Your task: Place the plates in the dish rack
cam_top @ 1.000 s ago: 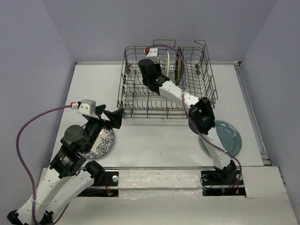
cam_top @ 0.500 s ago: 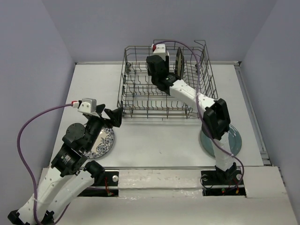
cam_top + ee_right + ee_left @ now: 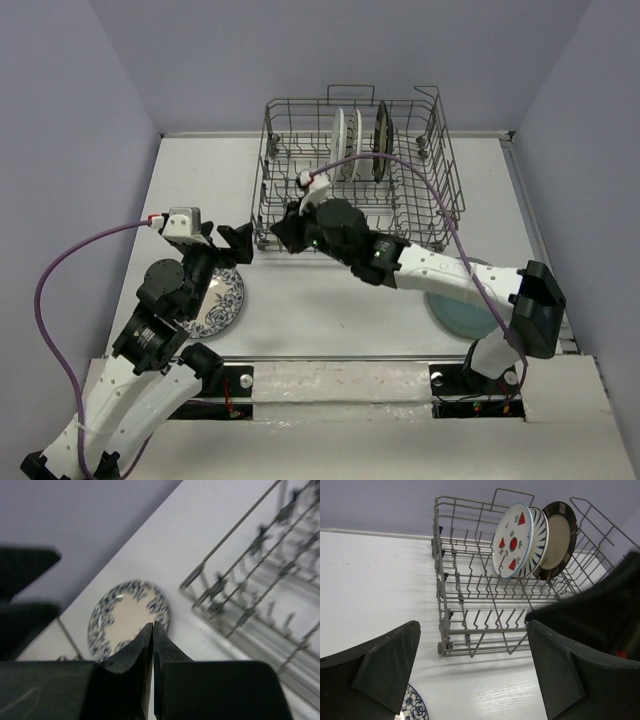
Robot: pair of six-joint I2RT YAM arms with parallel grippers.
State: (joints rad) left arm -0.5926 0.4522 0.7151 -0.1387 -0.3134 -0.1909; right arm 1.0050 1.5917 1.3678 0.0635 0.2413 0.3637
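- Dish rack [image 3: 268,190]: at the far middle of the table [image 3: 330,300], one long side toward the arms.
- Fruit-motif plate [image 3: 512,540], striped plate [image 3: 540,530], dark-rimmed plate [image 3: 561,532]: upright on edge among the rear tines, side by side in that order. First two seemingly touching, though contact is not resolvable.
- Blue floral plate [image 3: 225,300]: flat on the table near the rack's front left corner, partly beneath the left arm [image 3: 160,330].
- Teal-grey plate [image 3: 455,322]: flat on the table at right, crossed by the right arm [image 3: 440,275].
- Left gripper [image 3: 470,677]: fingers spread wide, nothing between them, poised above the floral plate and aimed at the rack.
- Right gripper [image 3: 152,627]: fingers pressed together, empty, over the rack's front left part, to the right of and beyond the floral plate.
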